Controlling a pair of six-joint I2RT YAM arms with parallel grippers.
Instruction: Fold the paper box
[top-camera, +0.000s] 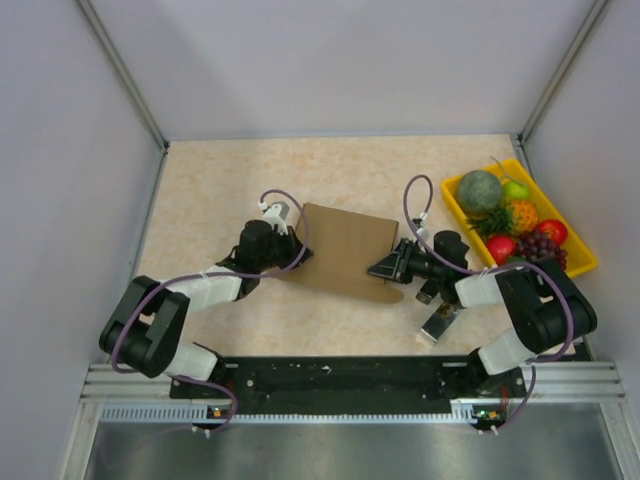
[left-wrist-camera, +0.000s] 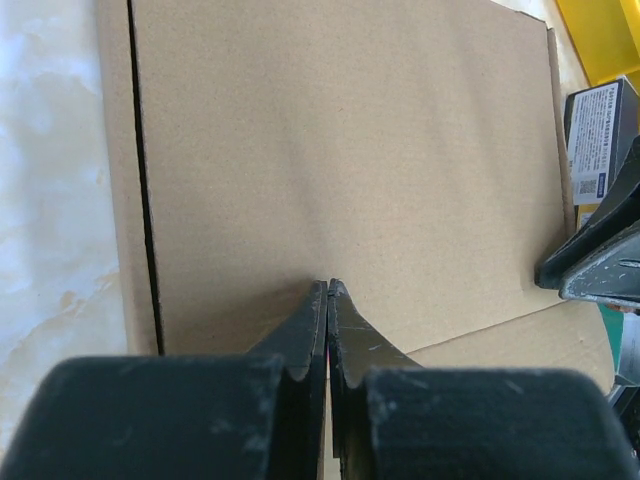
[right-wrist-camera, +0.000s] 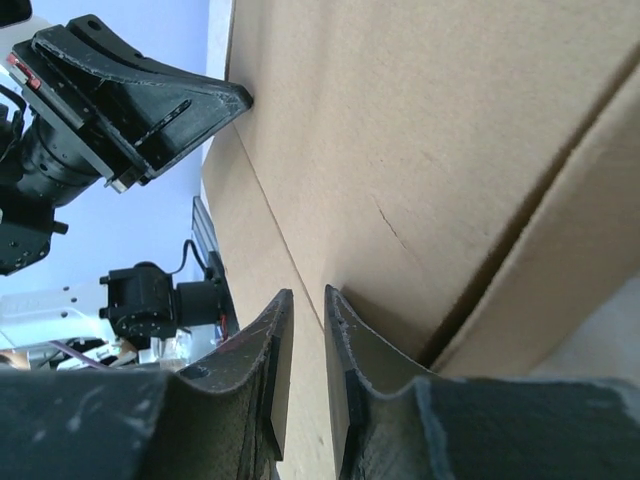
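Observation:
The paper box (top-camera: 345, 255) is a brown cardboard sheet with creases, lying mid-table between both arms. My left gripper (top-camera: 298, 254) is at its left edge. In the left wrist view its jaws (left-wrist-camera: 327, 287) are shut tight, with the tips against the broad cardboard panel (left-wrist-camera: 350, 150). My right gripper (top-camera: 374, 270) is at the sheet's right edge. Its fingers (right-wrist-camera: 305, 292) stand a narrow gap apart, pointing at a crease in the raised panel (right-wrist-camera: 400, 130), with nothing pinched between the pads. A folded flap (right-wrist-camera: 560, 260) rises on the right. The left gripper's tip (right-wrist-camera: 240, 95) touches the panel's left edge.
A yellow tray (top-camera: 580, 262) of plastic fruit sits at the right, close behind the right arm, and shows as a yellow corner (left-wrist-camera: 600, 40) in the left wrist view. Grey walls close in both sides and the back. A metal rail (top-camera: 350, 375) runs along the near edge.

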